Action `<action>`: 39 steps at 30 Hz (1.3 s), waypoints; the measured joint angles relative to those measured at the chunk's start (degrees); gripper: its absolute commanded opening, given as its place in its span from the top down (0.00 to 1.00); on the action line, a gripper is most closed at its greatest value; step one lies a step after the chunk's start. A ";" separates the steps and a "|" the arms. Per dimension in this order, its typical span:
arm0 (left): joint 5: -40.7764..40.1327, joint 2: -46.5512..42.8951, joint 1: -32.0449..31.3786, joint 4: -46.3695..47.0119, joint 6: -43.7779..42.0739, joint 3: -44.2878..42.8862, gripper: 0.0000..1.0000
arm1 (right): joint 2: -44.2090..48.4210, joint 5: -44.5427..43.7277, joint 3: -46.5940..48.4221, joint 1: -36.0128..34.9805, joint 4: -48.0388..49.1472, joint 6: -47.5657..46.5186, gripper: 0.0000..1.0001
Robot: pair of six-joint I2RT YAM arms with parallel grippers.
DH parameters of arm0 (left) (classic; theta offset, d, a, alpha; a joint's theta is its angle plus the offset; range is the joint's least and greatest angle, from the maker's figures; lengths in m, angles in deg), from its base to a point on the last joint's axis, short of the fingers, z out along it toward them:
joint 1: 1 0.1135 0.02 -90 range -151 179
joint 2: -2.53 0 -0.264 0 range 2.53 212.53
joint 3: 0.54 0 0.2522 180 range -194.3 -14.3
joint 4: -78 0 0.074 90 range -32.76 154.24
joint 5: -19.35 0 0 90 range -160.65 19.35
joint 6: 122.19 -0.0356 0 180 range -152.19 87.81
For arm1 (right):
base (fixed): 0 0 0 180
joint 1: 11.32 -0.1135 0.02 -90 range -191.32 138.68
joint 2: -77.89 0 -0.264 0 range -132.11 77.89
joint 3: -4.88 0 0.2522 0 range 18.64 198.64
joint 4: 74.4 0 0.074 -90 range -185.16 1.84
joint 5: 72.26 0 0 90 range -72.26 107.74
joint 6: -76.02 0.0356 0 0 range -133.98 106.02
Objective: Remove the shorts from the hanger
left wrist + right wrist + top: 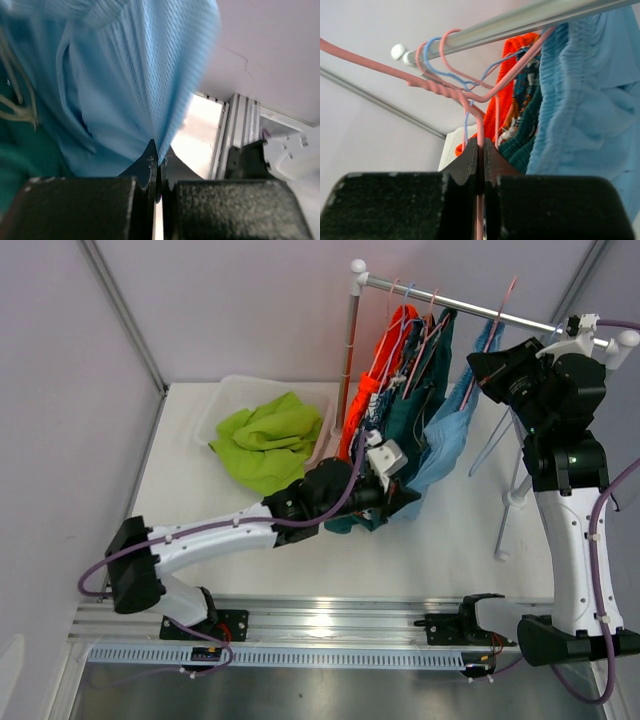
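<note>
Light blue shorts point(452, 430) hang on a pink hanger point(492, 328) from the metal rail point(470, 306). Dark teal point(420, 405), printed point(412, 360) and orange shorts point(372, 390) hang to their left. Lime green shorts point(265, 440) lie in a clear bin. My left gripper point(395, 490) is shut on the lower hem of the light blue shorts point(125, 85). My right gripper point(490, 375) is shut on the pink hanger wire point(481, 127) beside the light blue waistband point(585, 100).
A clear plastic bin point(225, 400) sits at the back left. The rack's white upright point(350, 350) and its legs point(515, 495) stand on the white table. Other pink and blue hanger hooks point(437, 60) crowd the rail. An aluminium rail point(330, 625) runs along the near edge.
</note>
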 measured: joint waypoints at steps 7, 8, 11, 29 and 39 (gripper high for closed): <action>-7.23 -11.54 -7.76 4.31 0.46 12.55 1.00 | -1.01 1.79 0.00 3.54 -2.99 0.83 1.00; -7.82 -12.09 -8.26 5.16 0.59 13.64 1.00 | -1.09 1.99 0.00 3.67 -2.99 1.03 1.00; -8.26 -11.61 -8.55 6.19 0.74 15.32 1.00 | -1.36 2.54 0.09 3.89 -3.02 1.27 1.00; -19.96 1.09 -14.43 -1.18 -0.57 5.86 1.00 | -4.46 5.88 4.37 7.28 -7.32 3.93 1.00; -26.80 22.62 -2.56 -24.20 1.88 -36.17 1.00 | 2.69 10.69 -0.74 7.96 -4.55 9.07 1.00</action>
